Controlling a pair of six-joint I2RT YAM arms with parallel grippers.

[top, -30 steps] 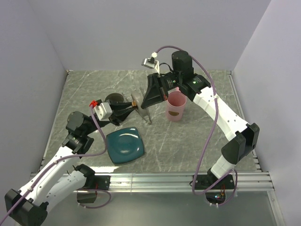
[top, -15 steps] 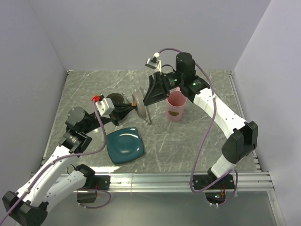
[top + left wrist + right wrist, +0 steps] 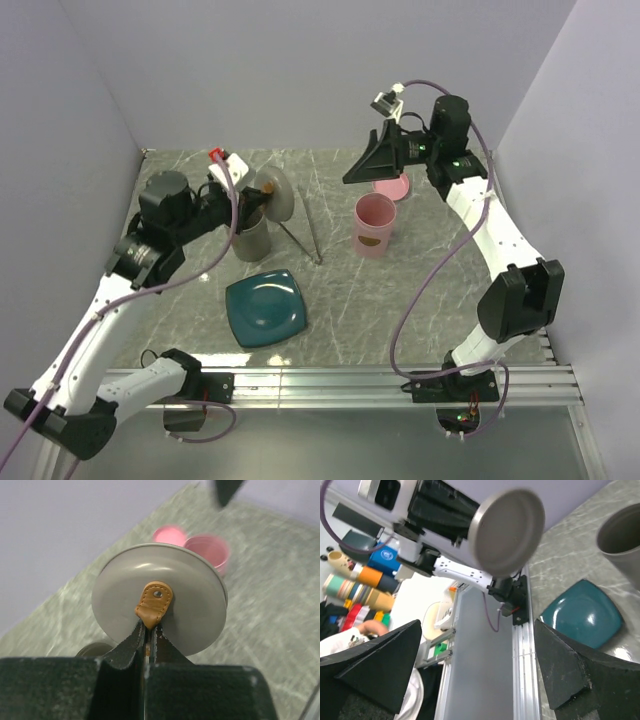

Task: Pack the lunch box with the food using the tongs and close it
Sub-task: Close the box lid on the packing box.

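My left gripper (image 3: 255,196) is shut on the brown leather tab (image 3: 154,601) of a round grey lid (image 3: 274,194), which it holds on edge in the air just above the open grey cylindrical lunch box (image 3: 250,238). The left wrist view shows the lid (image 3: 160,597) pinched by its tab at the left gripper (image 3: 148,630). The slim silver tongs (image 3: 312,245) lie on the table right of the box. My right gripper (image 3: 358,172) hangs open and empty, high at the back right. It faces the lid (image 3: 507,532), its fingers (image 3: 380,665) spread wide. The food is not in view.
A teal square plate (image 3: 266,308) lies bare in front of the lunch box. A pink cup (image 3: 373,226) stands at mid table with its pink lid (image 3: 390,186) flat behind it. The right wrist view also shows the plate (image 3: 582,615) and the table's metal front rail (image 3: 525,645).
My right gripper opened, let go of the grey lid and drew back up to the right. The left gripper closed on the lid's tab and carried it back-left over the lunch box.
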